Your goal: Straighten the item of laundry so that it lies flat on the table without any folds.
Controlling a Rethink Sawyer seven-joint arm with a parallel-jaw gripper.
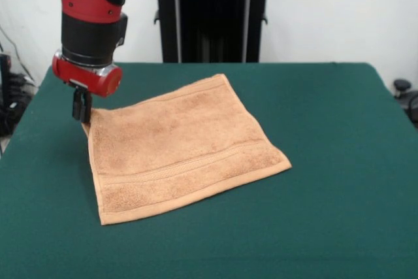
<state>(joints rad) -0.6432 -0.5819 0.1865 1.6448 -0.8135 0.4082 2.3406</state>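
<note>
- The gripper (81, 110) pinches the towel's (179, 145) corner toward the tabletop's (326, 129) left edge.
- The towel lies mostly flat mid-tabletop, pinched corner slightly raised.
- It looks light, soft and limp; corners and hems seem the best holds.

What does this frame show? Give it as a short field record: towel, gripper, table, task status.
towel: tan towel spread nearly flat, band stripe near its front hem
gripper: gripper at the towel's far left corner as pictured, which looks slightly raised; shut on it
table: green table
task status: nearly done; no folds visible apart from that corner
</note>
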